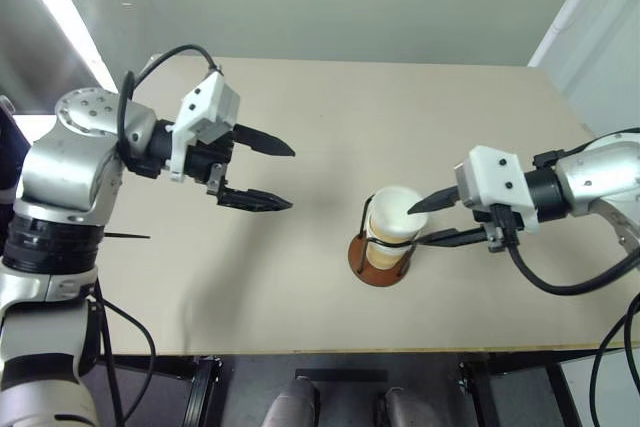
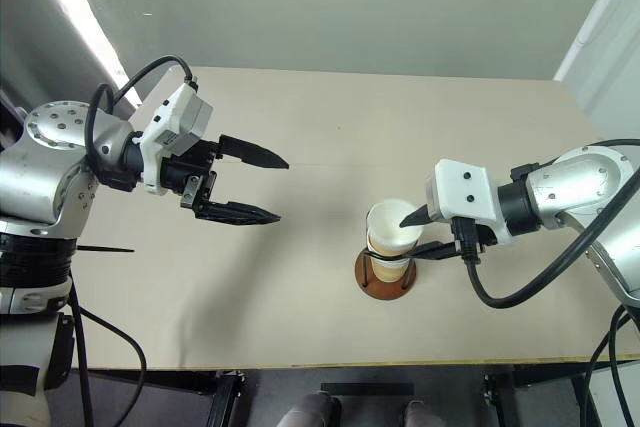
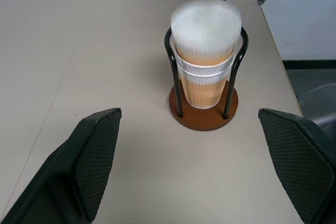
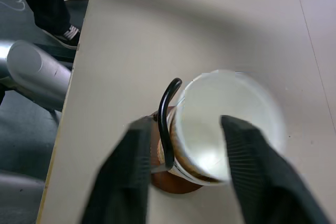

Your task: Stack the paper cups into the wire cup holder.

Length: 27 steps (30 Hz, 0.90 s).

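Paper cups (image 1: 394, 215) nested in the wire cup holder (image 1: 380, 259), near the front edge of the tan surface (image 1: 300, 127). Right end effector (image 1: 425, 221) with fingers parted around the top cup's rim, one inside, one outside. Left end effector (image 1: 268, 174) wide, holding nothing, well apart over bare surface.

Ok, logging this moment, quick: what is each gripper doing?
Left gripper: open, holding nothing.
Right gripper: open, one finger inside and one outside the top of the paper cups in the wire cup holder.

Ribbed paper cups (image 3: 202, 72), matt table (image 3: 79, 51)
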Each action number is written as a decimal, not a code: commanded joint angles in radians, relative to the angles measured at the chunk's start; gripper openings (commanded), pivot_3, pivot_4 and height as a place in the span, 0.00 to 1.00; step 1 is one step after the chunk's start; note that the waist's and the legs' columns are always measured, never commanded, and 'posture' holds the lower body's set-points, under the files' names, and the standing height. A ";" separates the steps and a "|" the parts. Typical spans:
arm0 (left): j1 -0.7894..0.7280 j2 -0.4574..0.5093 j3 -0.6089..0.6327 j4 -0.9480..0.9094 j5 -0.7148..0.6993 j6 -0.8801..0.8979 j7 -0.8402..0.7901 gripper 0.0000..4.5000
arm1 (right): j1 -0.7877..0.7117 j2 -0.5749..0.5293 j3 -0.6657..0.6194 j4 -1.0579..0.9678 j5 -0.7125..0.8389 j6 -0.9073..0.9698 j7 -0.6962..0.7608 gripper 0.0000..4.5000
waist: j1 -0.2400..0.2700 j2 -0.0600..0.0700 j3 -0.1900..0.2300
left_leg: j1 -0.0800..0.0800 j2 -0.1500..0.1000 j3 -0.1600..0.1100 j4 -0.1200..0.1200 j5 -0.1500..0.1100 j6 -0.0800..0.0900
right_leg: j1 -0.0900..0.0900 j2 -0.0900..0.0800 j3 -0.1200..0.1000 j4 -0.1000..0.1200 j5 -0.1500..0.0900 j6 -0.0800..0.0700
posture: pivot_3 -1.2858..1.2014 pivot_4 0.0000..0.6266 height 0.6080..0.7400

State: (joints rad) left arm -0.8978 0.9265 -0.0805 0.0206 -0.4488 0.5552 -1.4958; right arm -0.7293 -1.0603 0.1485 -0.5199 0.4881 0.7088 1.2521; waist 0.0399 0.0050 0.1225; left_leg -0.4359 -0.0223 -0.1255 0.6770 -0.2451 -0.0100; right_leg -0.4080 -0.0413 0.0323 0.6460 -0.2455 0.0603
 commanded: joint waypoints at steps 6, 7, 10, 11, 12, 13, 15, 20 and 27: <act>-0.012 -0.010 0.035 -0.012 0.002 0.004 0.063 1.00 | -0.165 0.184 -0.167 0.034 0.204 0.181 -0.191 0.67 | -0.007 0.000 0.000 | 0.000 0.000 0.000 0.000 0.000 0.000 | -0.001 0.000 0.000 0.000 0.000 0.000 | 0.52 0.24 1.00; -0.011 -0.018 0.041 -0.007 0.003 0.005 0.084 1.00 | -0.183 0.211 -0.198 0.045 0.232 0.216 -0.233 0.67 | -0.007 0.000 0.000 | 0.000 0.000 0.000 0.000 0.001 0.000 | -0.001 0.000 0.000 0.000 0.000 0.000 | 0.52 0.24 1.00; 0.001 -0.037 0.058 -0.002 -0.004 0.018 0.138 1.00 | -0.174 0.254 -0.277 0.081 0.268 0.274 -0.331 0.67 | 0.000 -0.002 -0.001 | 0.000 0.000 -0.001 -0.001 0.001 0.000 | 0.000 0.000 -0.001 -0.001 0.000 0.000 | 0.52 0.24 1.00; 0.008 -0.042 0.064 -0.002 -0.006 0.020 0.155 1.00 | -0.165 0.265 -0.302 0.094 0.278 0.286 -0.361 0.67 | 0.000 -0.002 -0.001 | 0.000 0.000 -0.002 -0.001 0.001 0.000 | 0.000 0.000 -0.001 -0.001 0.000 0.000 | 0.52 0.24 1.00; 0.017 -0.049 0.071 0.002 -0.007 0.022 0.173 1.00 | -0.149 0.281 -0.331 0.114 0.278 0.286 -0.397 0.67 | 0.000 -0.002 -0.001 | 0.000 -0.001 -0.002 -0.001 0.001 0.000 | 0.001 0.000 -0.001 -0.002 0.000 0.000 | 0.52 0.24 1.00; 0.024 -0.057 0.077 0.007 -0.006 0.022 0.193 1.00 | -0.132 0.295 -0.356 0.132 0.275 0.285 -0.432 0.67 | 0.001 -0.002 -0.001 | 0.000 -0.001 -0.002 -0.001 0.001 0.000 | 0.000 0.000 -0.001 -0.002 0.000 0.000 | 0.52 0.24 1.00; 0.040 -0.078 0.091 0.024 0.002 0.013 0.242 1.00 | -0.076 0.318 -0.401 0.171 0.258 0.266 -0.489 0.67 | 0.002 -0.002 -0.001 | 0.000 -0.001 -0.001 -0.001 0.001 -0.001 | 0.000 -0.001 -0.001 -0.001 0.000 0.000 | 0.52 0.24 1.00; 0.075 -0.142 0.129 0.111 0.053 -0.025 0.405 1.00 | 0.061 0.397 -0.487 0.282 0.159 0.147 -0.662 0.67 | 0.003 -0.002 -0.001 | 0.001 -0.001 -0.001 -0.002 0.002 -0.002 | 0.000 -0.001 -0.001 0.001 0.000 0.000 | 0.52 0.24 1.00; 0.136 -0.254 0.197 0.188 0.101 -0.073 0.646 1.00 | 0.132 0.530 -0.583 0.441 0.076 0.030 -0.900 0.67 | 0.003 -0.002 -0.001 | 0.001 -0.001 0.000 -0.002 0.002 -0.002 | -0.002 0.000 0.000 0.001 0.000 -0.001 | 0.52 0.24 1.00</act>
